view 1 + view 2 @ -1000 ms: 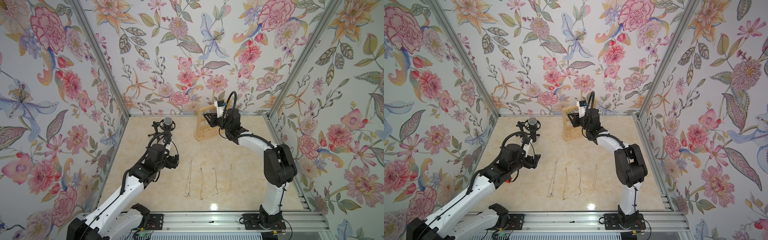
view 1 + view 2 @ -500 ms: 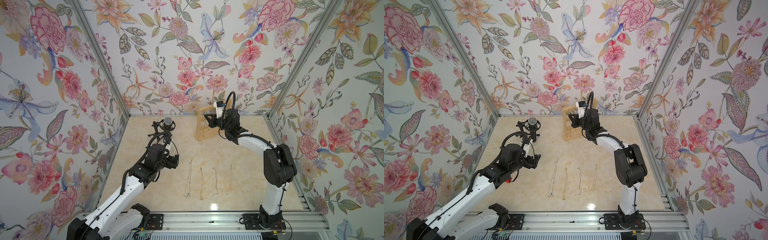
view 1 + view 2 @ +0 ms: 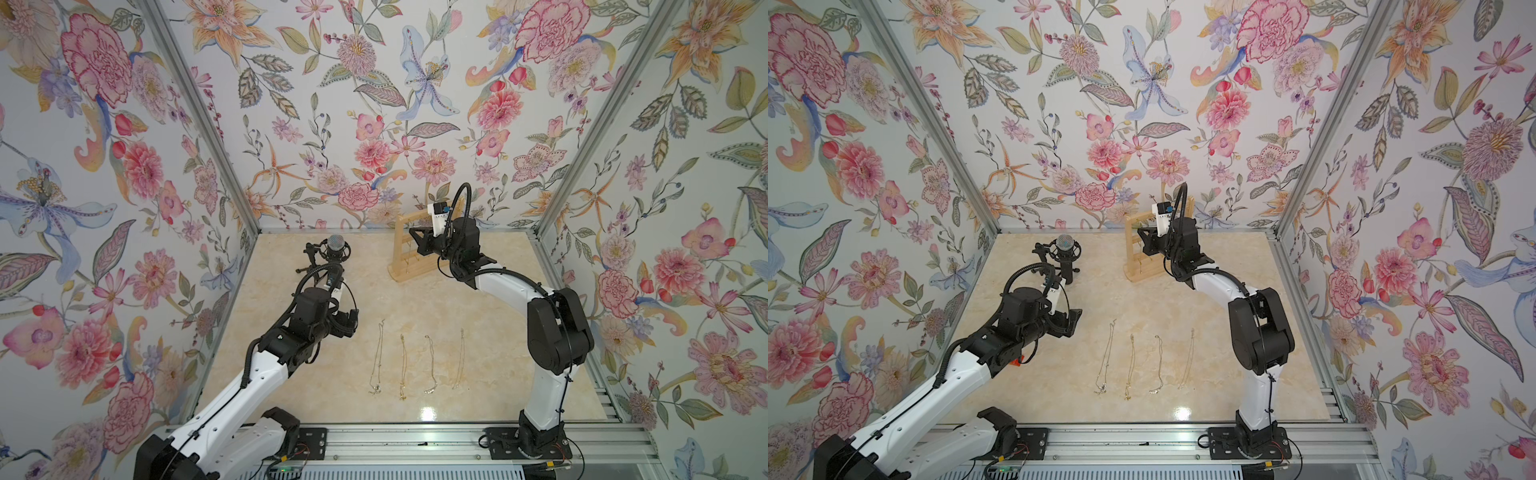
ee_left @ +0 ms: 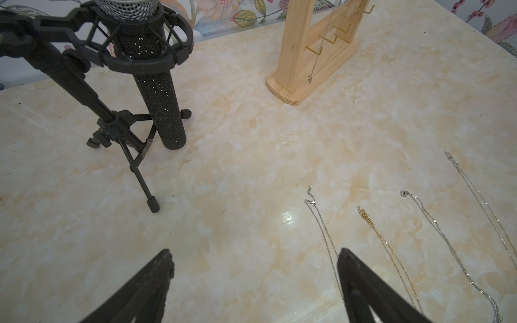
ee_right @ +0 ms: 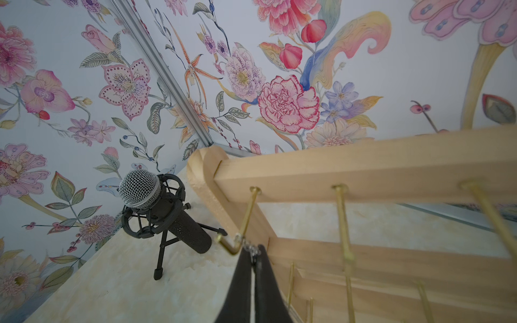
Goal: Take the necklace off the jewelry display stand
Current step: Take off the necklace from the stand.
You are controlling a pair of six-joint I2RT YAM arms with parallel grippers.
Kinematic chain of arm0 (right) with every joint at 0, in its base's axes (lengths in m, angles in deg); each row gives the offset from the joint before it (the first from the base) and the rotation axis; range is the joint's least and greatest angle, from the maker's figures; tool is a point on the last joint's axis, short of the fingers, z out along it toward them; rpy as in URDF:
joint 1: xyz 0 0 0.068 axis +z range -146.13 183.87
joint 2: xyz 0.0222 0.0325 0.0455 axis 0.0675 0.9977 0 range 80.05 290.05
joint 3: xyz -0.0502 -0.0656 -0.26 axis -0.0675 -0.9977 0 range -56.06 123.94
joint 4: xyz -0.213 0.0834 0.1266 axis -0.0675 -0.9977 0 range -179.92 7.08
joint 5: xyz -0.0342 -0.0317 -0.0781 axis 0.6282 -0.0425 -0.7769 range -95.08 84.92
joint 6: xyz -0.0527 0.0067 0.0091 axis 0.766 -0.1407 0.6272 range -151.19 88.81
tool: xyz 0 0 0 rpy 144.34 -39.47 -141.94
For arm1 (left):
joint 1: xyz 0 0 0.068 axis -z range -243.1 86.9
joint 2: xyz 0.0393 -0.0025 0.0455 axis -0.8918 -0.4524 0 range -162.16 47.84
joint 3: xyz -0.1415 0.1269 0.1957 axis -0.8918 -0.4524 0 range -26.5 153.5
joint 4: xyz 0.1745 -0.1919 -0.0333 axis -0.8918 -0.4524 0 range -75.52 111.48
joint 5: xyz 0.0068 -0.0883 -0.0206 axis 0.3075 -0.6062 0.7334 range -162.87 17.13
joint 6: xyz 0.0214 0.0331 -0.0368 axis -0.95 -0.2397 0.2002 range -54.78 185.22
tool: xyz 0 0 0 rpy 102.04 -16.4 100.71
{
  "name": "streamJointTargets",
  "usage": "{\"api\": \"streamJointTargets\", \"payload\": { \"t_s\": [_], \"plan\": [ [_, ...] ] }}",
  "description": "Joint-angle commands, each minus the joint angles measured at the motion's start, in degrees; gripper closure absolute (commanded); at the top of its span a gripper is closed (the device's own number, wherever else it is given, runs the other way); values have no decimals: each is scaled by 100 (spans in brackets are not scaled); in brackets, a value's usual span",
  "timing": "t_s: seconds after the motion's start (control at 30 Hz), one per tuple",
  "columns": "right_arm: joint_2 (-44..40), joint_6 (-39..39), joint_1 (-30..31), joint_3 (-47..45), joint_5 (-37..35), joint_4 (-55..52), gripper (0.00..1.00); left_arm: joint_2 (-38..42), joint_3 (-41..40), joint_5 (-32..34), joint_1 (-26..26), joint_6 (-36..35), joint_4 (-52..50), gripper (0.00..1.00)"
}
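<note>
The pale wooden jewelry display stand (image 3: 405, 270) (image 3: 1140, 274) stands at the back of the table. A thin silver necklace (image 4: 315, 61) hangs from a gold hook on it. In the right wrist view my right gripper (image 5: 253, 250) is shut on the necklace's chain (image 5: 249, 247) just beside the end hook of the top crossbar (image 5: 363, 167). In both top views that gripper (image 3: 413, 233) (image 3: 1143, 232) is up against the stand's top. My left gripper (image 3: 353, 322) (image 4: 254, 257) hovers open over bare table, holding nothing.
A black microphone on a small tripod (image 3: 336, 249) (image 4: 156, 84) (image 5: 156, 212) stands left of the stand. Several necklaces (image 3: 403, 361) (image 3: 1131, 361) (image 4: 391, 246) lie in a row on the marble tabletop near the front. Floral walls close in three sides.
The right gripper's jaws have closed the last bit onto the chain at the hook. Neither arm has visibly shifted.
</note>
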Motion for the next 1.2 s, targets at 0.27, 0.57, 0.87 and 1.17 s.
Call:
{"api": "streamJointTargets", "payload": {
  "t_s": [0.27,0.57,0.87,1.17],
  "plan": [
    [-524,161,77,-164,31,139,100,-7,-64,-87,-94,-101,117,8],
    [-670,135,80,-197,54,118,100,-14,-61,-99,-94,-106,123,8],
    [-677,-103,44,-107,150,194,100,-14,-65,-104,-103,-102,121,8],
    [-869,-202,47,-119,169,287,100,-2,-65,-100,-103,-101,131,8]
  ]
}}
